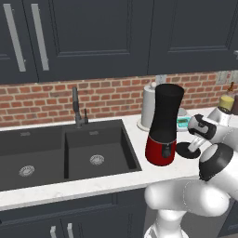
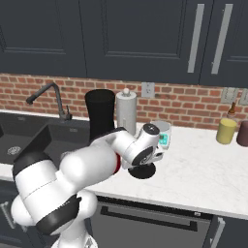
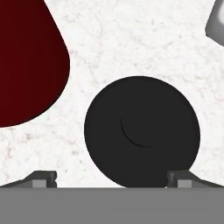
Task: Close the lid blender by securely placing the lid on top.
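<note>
**Desk inventory, blender station**

- Pincer point(image 3: 111, 179): spread fully wide, nothing held; poised directly above the lid, 2 dark fingertips point(image 3: 43, 178) showing at either side of the disc's near edge in the hand view.
- Lid point(image 3: 142, 131): flat round black disc with a shallow circular recess, lying flat on the white marbled desk point(image 3: 131, 39), just right of the blender base; off the jar.
- Blender point(image 1: 163, 125): glossy red rounded base with dark button, tall black jar flaring upward, mouth uncovered; upright near the desk's front edge, just right of the sink.
- Sink point(image 1: 65, 151): dark double basin, left of blender; dark faucet point(image 1: 78, 109) behind.
- Scale point(image 1: 182, 122): small grey body, teal display, behind the lid.
- Paper-towel roll point(image 1: 149, 106): white, upright, behind blender at the brick backsplash.
- Yellow canister point(image 2: 225, 131): far right of desk.
</note>
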Controlling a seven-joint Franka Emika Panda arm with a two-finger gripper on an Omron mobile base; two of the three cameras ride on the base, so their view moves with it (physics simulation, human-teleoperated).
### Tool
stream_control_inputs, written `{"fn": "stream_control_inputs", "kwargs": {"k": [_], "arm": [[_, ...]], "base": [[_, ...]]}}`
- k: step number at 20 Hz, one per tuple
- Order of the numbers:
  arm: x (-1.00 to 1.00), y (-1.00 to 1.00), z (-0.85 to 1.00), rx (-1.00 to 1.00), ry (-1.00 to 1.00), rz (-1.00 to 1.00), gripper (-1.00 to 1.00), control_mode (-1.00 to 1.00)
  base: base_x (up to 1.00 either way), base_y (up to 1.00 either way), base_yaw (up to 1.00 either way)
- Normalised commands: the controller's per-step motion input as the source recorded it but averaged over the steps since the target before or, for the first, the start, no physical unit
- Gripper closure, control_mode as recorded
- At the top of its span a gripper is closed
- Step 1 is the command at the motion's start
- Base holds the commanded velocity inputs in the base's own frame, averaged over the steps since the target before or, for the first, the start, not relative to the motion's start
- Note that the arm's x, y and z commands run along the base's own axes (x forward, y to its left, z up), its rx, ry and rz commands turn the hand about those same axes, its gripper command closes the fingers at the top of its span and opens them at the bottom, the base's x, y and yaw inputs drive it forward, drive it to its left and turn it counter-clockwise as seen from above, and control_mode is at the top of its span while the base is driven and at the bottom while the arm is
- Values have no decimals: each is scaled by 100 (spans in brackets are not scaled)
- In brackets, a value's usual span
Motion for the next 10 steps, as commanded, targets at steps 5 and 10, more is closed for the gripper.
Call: {"fn": "stream_control_inputs", "kwargs": {"k": [5, 10], "arm": [[17, 0, -14, 0, 0, 2, -100, -100], [14, -3, -16, 0, 0, 3, -100, -100]], "base": [[0, 0, 0], [0, 0, 0]]}}
